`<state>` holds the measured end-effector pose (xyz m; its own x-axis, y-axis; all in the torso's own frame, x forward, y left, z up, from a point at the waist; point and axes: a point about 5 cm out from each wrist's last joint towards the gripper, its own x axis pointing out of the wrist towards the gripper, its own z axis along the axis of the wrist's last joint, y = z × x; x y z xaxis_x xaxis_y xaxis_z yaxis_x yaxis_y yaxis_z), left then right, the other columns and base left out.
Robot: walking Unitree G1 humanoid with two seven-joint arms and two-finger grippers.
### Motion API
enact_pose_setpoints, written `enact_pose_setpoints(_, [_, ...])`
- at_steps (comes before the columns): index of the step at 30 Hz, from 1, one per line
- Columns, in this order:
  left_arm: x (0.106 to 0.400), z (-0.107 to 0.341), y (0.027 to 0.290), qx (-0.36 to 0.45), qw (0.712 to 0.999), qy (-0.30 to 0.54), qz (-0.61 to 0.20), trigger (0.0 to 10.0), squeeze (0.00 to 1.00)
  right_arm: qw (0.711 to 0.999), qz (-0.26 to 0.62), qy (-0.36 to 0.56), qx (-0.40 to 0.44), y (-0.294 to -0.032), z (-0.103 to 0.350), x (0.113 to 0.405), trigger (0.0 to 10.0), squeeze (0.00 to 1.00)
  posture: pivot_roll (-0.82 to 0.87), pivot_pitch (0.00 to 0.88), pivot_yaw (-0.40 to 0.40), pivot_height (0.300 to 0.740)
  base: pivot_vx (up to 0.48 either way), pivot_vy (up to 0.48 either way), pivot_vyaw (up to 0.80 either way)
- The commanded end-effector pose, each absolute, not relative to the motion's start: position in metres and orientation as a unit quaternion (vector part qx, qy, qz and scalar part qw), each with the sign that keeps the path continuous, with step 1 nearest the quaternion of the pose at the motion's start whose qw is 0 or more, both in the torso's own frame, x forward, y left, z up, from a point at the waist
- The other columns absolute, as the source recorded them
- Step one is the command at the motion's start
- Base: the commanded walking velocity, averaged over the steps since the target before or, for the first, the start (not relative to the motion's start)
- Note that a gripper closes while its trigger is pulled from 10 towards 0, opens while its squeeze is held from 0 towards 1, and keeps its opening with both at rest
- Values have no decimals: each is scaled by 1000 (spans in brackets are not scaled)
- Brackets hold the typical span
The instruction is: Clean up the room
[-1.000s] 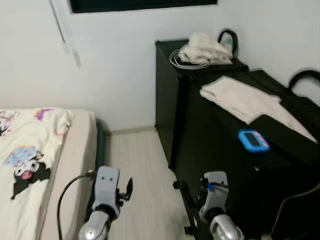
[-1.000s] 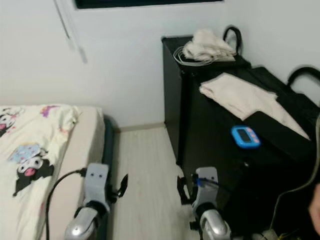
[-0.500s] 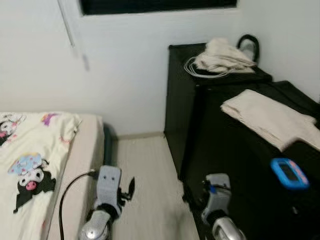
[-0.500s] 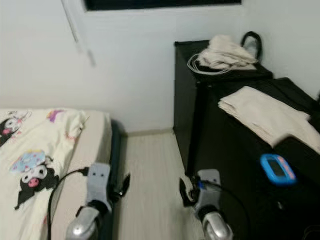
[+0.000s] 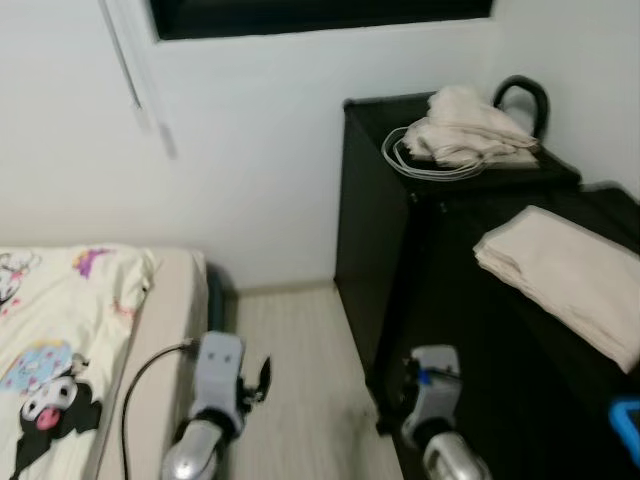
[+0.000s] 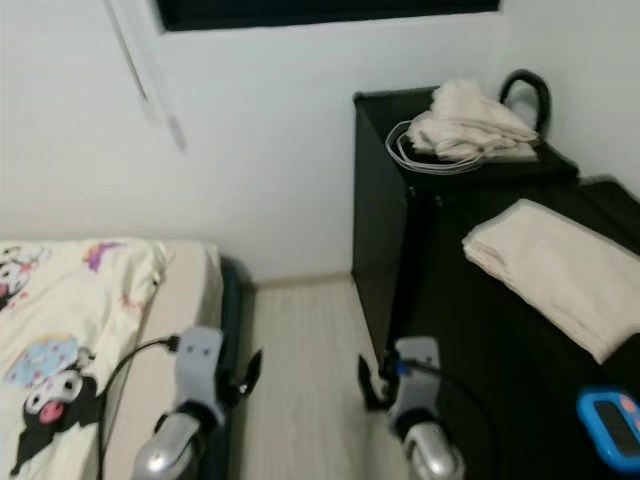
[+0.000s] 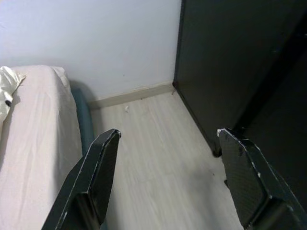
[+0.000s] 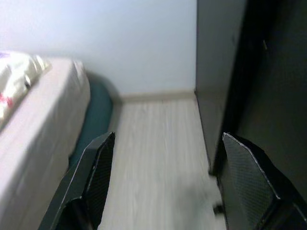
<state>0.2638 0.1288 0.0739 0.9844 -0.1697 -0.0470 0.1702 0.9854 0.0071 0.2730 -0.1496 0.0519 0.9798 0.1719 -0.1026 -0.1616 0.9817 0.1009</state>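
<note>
A crumpled pale cloth point(image 5: 465, 125) lies with a coiled white cable point(image 5: 420, 168) on the tall black cabinet point(image 5: 368, 230) at the far right. A folded beige cloth point(image 5: 560, 280) rests on the lower black dresser point(image 5: 460, 320) in front of it. A small blue device point(image 6: 612, 425) lies near the dresser's front. My left gripper point(image 7: 168, 134) is open and empty, high over the pale floor point(image 5: 300, 370) beside the bed. My right gripper point(image 8: 168, 138) is also open and empty, close to the dresser's side.
A bed point(image 5: 165, 320) with a cartoon-print blanket point(image 5: 50, 340) fills the left side, leaving a narrow strip of floor up to the white wall. A black curved handle point(image 5: 522, 92) stands behind the crumpled cloth. A dark window point(image 5: 320, 12) runs along the top.
The camera has turned left and tilted up, so the dresser and its things sit further right and lower in the picture. Both arms hold the same pose, grippers still open.
</note>
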Motion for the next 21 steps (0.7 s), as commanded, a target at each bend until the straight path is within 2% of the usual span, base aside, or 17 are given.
enact_pose_setpoints(1, [261,69,136,12,996,34,-76,10000,0,992,87,70,55,-145,44,268,10000,0,-54,134,5,740,352,0,0])
enact_pose_setpoints(21, [260,69,136,12,996,35,-76,10000,0,992,81,73,56,-145,44,269,10000,0,-52,139,6,740,353,0,0])
